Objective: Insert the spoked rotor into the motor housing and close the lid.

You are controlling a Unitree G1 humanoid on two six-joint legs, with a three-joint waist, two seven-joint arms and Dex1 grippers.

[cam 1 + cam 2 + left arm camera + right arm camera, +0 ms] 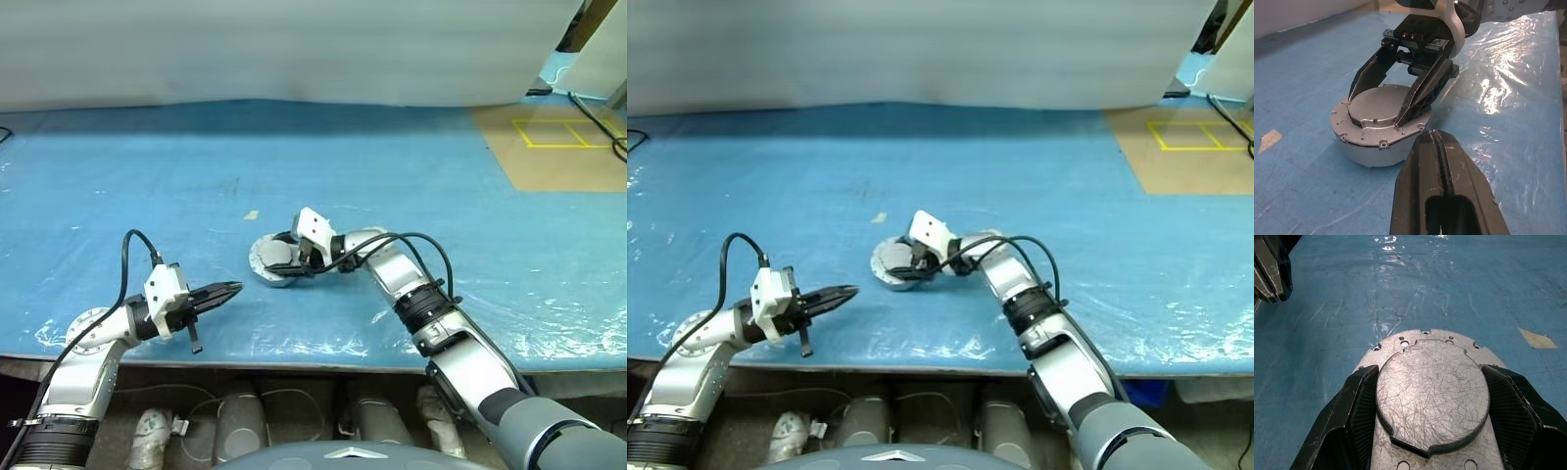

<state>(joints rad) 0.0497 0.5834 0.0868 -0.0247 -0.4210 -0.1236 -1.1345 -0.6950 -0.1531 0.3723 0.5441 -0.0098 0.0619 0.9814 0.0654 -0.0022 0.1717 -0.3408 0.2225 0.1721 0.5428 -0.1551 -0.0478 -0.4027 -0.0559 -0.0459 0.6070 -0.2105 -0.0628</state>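
The lid (1432, 391), a grey round plate with a raised scratched disc in its middle, sits on top of the grey round motor housing (1371, 152) near the middle of the blue table. My right gripper (1378, 105) reaches in from the right, and its two black fingers (1359, 406) clasp the raised disc from both sides. My left gripper (235, 288) hovers shut and empty a hand's width to the left of the housing, pointing at it. The lid hides the inside of the housing. The spoked rotor is hidden.
The blue plastic-covered table (118, 176) ends close in front of both arms. A small scrap of pale tape (252, 214) lies just behind the housing. A brown board with yellow tape lines (558, 147) lies at the far right. A white sheet (294, 49) closes off the back.
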